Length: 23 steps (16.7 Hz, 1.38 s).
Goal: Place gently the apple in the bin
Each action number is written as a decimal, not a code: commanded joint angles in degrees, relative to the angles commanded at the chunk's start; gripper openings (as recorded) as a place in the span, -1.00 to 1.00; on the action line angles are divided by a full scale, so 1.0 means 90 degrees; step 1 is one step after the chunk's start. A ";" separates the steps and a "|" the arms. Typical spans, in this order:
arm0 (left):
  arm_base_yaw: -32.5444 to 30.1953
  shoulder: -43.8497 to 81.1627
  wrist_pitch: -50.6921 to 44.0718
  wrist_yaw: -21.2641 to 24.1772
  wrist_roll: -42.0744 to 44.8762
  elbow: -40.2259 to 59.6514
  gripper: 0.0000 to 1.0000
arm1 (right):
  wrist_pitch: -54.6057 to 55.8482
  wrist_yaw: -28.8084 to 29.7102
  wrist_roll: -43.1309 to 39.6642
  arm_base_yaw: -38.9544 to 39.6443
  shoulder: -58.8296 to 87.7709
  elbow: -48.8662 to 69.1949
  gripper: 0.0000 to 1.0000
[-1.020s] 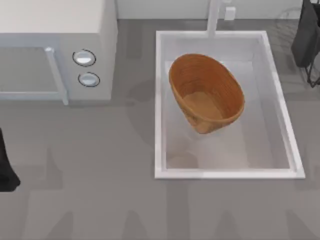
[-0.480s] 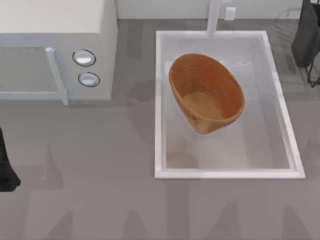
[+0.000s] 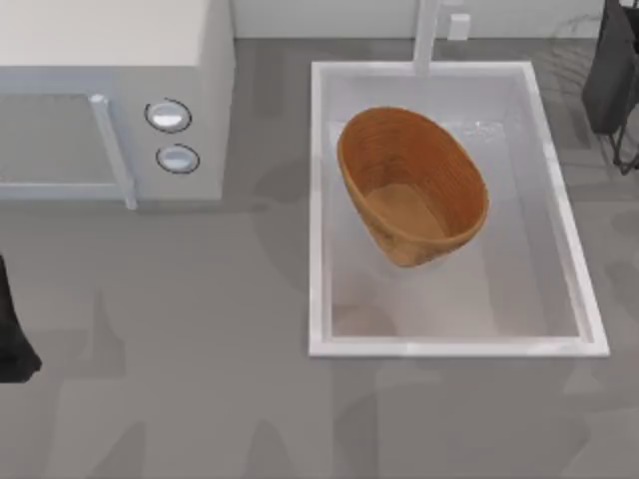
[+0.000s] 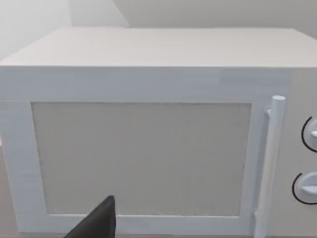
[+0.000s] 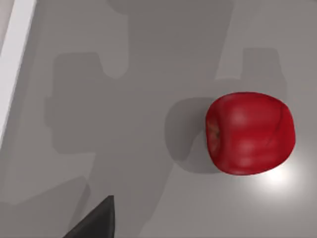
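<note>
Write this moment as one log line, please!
red round apple: on grey counter, ungrasped | orange-brown woven wicker basket: in white sink | arms: apart from both

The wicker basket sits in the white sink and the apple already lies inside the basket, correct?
Not quite. The basket does sit in the sink, but it holds nothing in the top view. The apple lies on the grey counter, as the right wrist view shows.

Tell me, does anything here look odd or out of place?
Yes: the wicker basket sits tilted inside the white sink, an unusual spot. The apple lies on its side on the grey counter, whole and undamaged. Nothing is spilled.
</note>
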 joint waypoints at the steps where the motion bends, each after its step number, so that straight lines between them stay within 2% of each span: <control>1: 0.0000 0.0000 0.0000 0.0000 0.0000 0.0000 1.00 | -0.0311 -0.0005 -0.0179 -0.0082 0.0618 0.0404 1.00; 6: 0.0000 0.0000 0.0000 0.0000 0.0000 0.0000 1.00 | -0.1536 -0.0029 -0.0929 -0.0419 0.2962 0.2157 1.00; 10: 0.0000 0.0000 0.0000 0.0000 0.0000 0.0000 1.00 | -0.2016 -0.0048 -0.1262 -0.0564 0.3971 0.2991 1.00; 18: 0.0000 0.0000 0.0000 0.0000 0.0000 0.0000 1.00 | -0.1963 -0.0047 -0.1295 -0.0561 0.4177 0.3042 1.00; 23: 0.0000 0.0000 0.0000 0.0000 0.0000 0.0000 1.00 | -0.0864 -0.0043 -0.1273 -0.0557 0.4723 0.2545 1.00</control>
